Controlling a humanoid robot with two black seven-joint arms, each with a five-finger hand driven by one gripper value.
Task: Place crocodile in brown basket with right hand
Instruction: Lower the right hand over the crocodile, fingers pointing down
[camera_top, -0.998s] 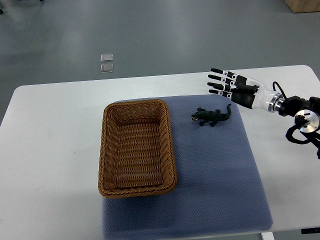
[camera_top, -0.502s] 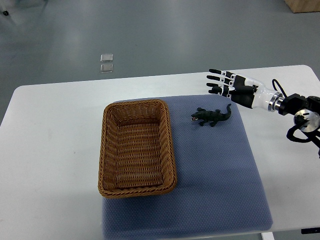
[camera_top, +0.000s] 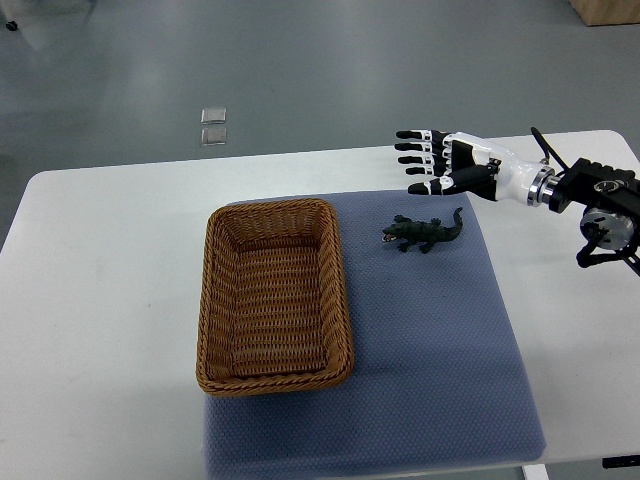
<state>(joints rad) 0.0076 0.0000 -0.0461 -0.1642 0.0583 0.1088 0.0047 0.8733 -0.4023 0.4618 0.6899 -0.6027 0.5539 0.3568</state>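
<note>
A small dark green toy crocodile (camera_top: 423, 233) lies on the blue-grey mat (camera_top: 430, 340), its head toward the basket and its tail pointing up to the right. The brown wicker basket (camera_top: 273, 293) stands to its left on the same mat, and nothing shows inside it. My right hand (camera_top: 428, 160) hovers above and just behind the crocodile, fingers spread open and pointing left, holding nothing. A clear gap separates it from the toy. No left arm shows in the view.
The mat lies on a white table (camera_top: 100, 300) with rounded corners. Beyond the far edge is grey floor with a small pale square marker (camera_top: 213, 126). My right forearm (camera_top: 590, 200) comes in over the table's right side.
My right hand has moved left and slightly toward the far edge, reaching further over the area behind the crocodile. The crocodile and basket have not moved.
</note>
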